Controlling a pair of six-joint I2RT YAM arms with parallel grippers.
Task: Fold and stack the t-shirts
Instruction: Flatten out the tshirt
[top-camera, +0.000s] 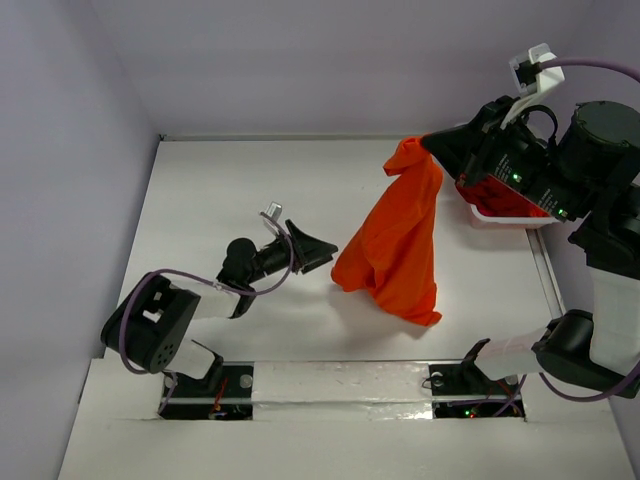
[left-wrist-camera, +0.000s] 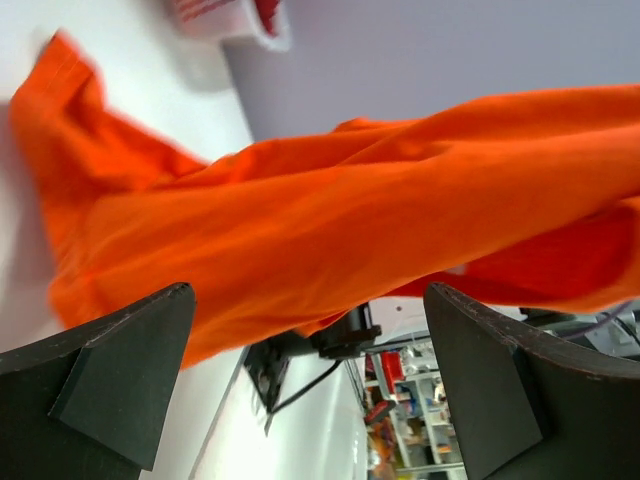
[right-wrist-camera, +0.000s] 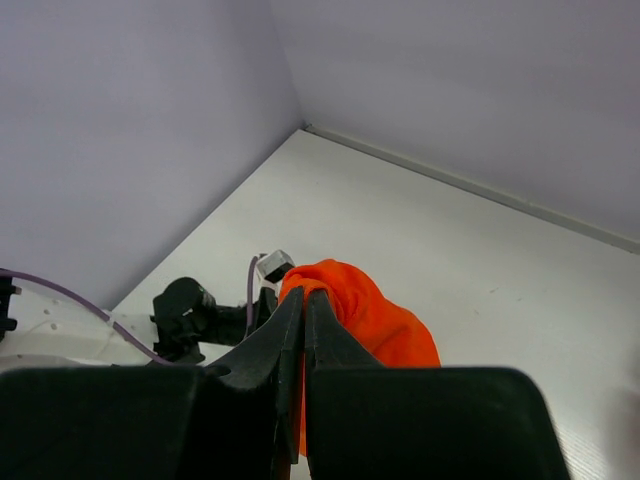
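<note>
plain orange t-shirt (top-camera: 395, 240), white table (top-camera: 220, 200), pale lilac walls (top-camera: 300, 60)

Black-and-white arms (top-camera: 150, 325), purple cables (top-camera: 600, 64) — green lights (top-camera: 515, 178)

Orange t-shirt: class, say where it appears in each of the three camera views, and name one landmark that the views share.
Top external: orange t-shirt hangs right of centre from the right gripper.
Left wrist: it spans the frame beyond the open left gripper.
Right wrist: bunched at the shut fingertips, lower centre.
Shared landmark: the white table.
</note>
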